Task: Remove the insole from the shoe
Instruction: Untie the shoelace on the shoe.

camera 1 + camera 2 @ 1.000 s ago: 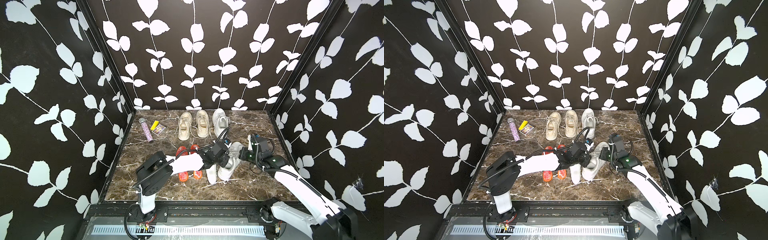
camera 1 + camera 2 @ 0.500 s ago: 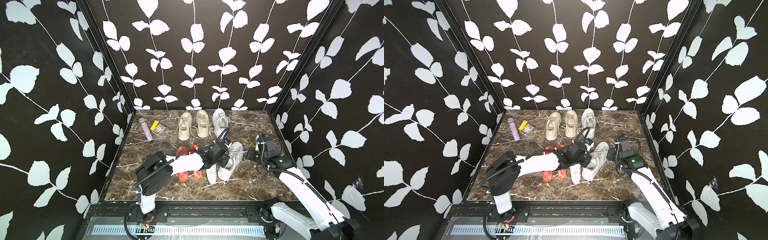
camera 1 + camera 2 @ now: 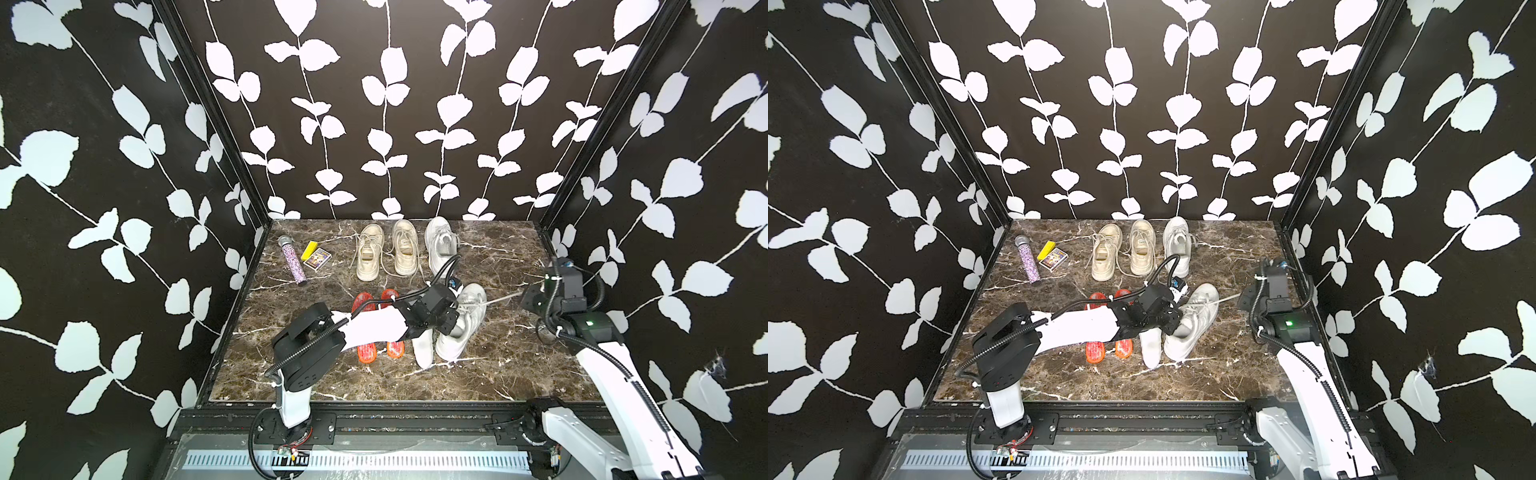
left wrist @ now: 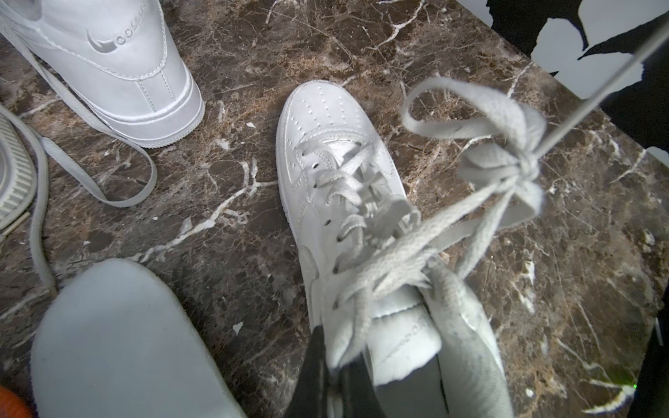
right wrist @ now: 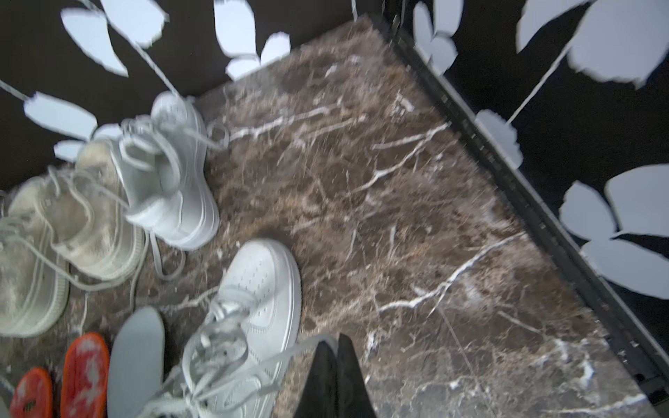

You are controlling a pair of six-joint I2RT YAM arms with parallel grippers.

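My left hand (image 4: 333,358) is pinched shut at the mouth of the white shoe (image 4: 325,144), among its loose laces; which part it grips I cannot tell. Just beside that hand, away from my right, the white insole (image 4: 119,343) lies flat on the bench (image 4: 224,54), alongside the shoe. My right hand (image 5: 333,343), well apart, is clamped on one lace (image 5: 297,349), drawn taut back to the shoe. Beyond my left hand stand another white sneaker (image 3: 441,245) and a beige pair (image 3: 368,257).
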